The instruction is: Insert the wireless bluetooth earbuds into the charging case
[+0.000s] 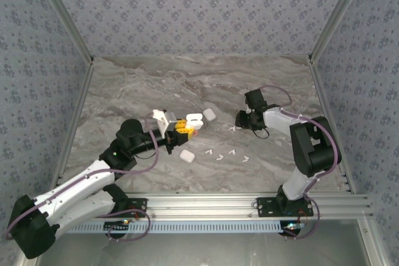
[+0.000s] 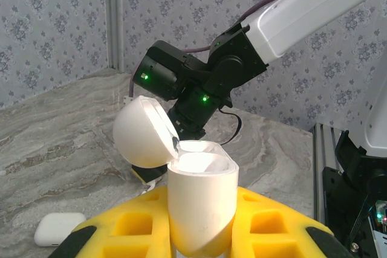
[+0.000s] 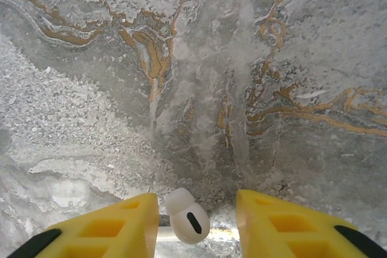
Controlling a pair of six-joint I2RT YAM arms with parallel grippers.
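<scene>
My left gripper is shut on a white charging case, held upright between its yellow fingers with the round lid swung open. From above, that case sits at the tip of the left gripper in mid-table. My right gripper is down at the marble surface, jaws open around one white earbud. The bud lies close beside the left finger, with a gap to the right finger. In the top view the right gripper is next to that earbud.
Several more white earbuds lie scattered on the table between the arms. A closed white case rests near the left arm and another further back. A closed case also lies low left of the left fingers. The right arm stands just beyond the held case.
</scene>
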